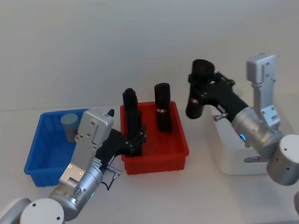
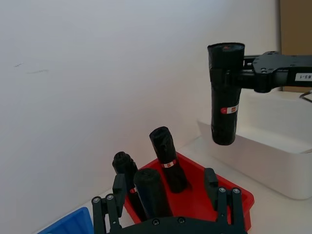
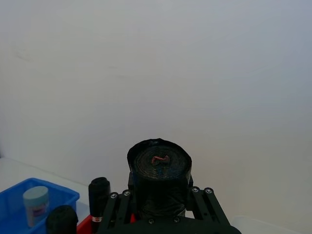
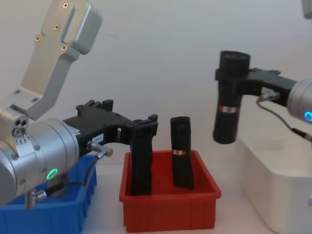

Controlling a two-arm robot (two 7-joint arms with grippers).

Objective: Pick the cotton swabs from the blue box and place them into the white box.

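As far as the task went, little looked done. 1 cotton swab jar (image 1: 70, 125) stood upright in the far part of the blue box (image 1: 35, 144), untouched, with neither gripper near it. The white box (image 1: 233, 158) sat on the bench (image 1: 196, 196) at the robot's right. Most of its inside was hidden behind the right arm, so whether any swabs already lay there could not be told.

Both arms were busy with other things. The right gripper (image 1: 202, 91) was clamped on a black roll (image 1: 196, 100), holding it upright in the air. The roll's lower end hung between the white box and the red bin (image 1: 154, 161).

The left gripper (image 1: 136, 140) reached into the red bin with its fingers (image 2: 119, 187) spread apart to either side of a second black roll (image 2: 151, 192). The left wrist view showed a gap on 1 side, so it was not yet gripping.

Judged from this, the swab transfer itself was not in hand. At least that 1 jar remained to be lifted from the blue box and set in the white box.
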